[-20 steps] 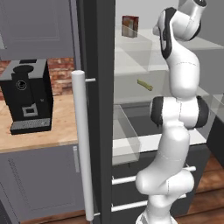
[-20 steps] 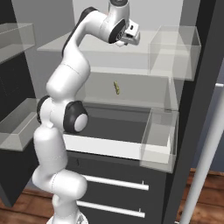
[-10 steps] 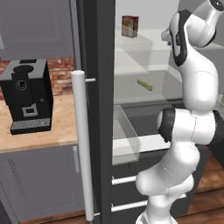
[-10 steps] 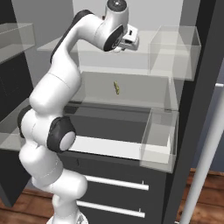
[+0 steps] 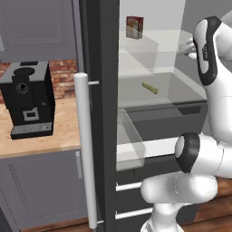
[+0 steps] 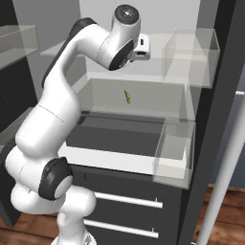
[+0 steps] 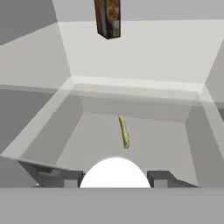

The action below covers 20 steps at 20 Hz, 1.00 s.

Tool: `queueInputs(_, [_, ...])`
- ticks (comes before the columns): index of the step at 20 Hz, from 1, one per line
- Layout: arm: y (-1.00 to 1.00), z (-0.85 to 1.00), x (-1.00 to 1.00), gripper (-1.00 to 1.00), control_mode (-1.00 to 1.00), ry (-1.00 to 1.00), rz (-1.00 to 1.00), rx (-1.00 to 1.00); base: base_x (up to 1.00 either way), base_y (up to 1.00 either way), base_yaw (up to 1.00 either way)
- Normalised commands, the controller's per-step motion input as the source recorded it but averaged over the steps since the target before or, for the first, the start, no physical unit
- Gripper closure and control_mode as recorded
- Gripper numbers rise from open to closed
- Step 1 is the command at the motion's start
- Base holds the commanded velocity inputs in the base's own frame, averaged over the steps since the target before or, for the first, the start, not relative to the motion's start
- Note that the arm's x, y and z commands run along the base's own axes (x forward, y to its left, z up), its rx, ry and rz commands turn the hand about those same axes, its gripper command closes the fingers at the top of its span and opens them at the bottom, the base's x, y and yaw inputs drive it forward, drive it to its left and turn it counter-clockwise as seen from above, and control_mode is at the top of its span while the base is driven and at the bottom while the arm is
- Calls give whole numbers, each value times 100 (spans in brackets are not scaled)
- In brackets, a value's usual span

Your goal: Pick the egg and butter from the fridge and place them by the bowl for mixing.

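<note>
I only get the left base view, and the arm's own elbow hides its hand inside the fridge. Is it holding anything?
Observer: Yes. In the hand view a white egg sits between the two finger tips of the gripper, which press on it from both sides.
Operator: What is it pointing at?
Observer: The hand view looks at the butter, which lies untouched on the shelf beyond the egg, one end towards the camera.
Operator: Anything off to the side?
Observer: In the right base view a clear bin stands just right of the gripper, at about its height.
</note>
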Motion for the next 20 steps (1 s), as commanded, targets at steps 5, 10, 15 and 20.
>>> queueInputs(5, [0, -14, -80, 100, -100, -4, 11, -19, 0, 0, 0])
queueInputs(10, [3, -24, -68, 100, -100, 0, 0, -17, 0, 0, 0])
queueInputs(15, [17, -38, -55, 100, -100, 8, -3, -9, 0, 0, 0])
queueInputs(20, [11, -32, -55, 100, -100, 14, -6, -1, 0, 0, 0])
